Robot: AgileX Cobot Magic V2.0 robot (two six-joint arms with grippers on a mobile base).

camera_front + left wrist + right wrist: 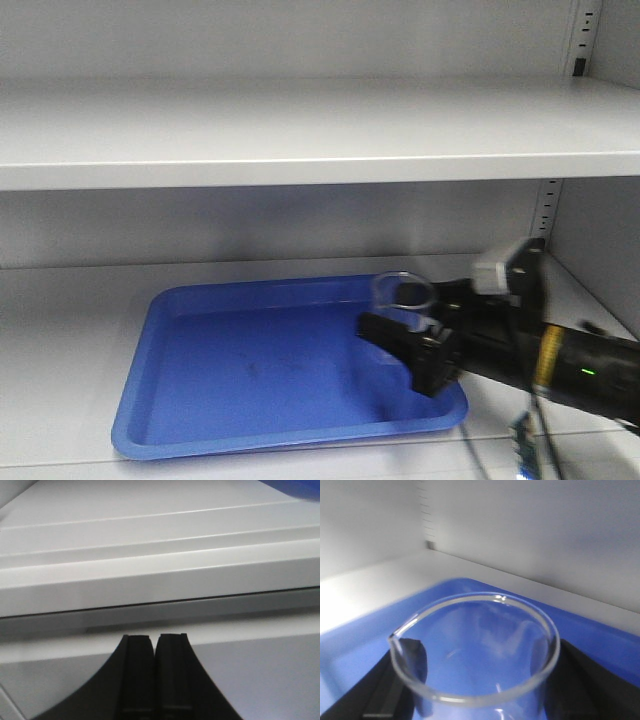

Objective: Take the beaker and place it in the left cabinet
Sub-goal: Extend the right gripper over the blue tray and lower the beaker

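Exterior front-facing: the right gripper point(415, 335) grips the beaker point(402, 293) over a blue tray point(250, 370) in the left cabinet point(300, 130). Empty, the left gripper point(155, 645) is clenched.

right arm point(600, 385): black, yellow band, green LED, grey camera block | left end effector point(155, 640): black, curved sides

Front view: we look level and mid-range into the left cabinet point(300, 130), toward its back wall point(300, 222). Left wrist view: we look past the left hand point(155, 639), close against grey shelf edges point(160, 585). Right wrist view: we look very near over the beaker point(475, 650) rim; blue tray point(230, 370) shared with front view.
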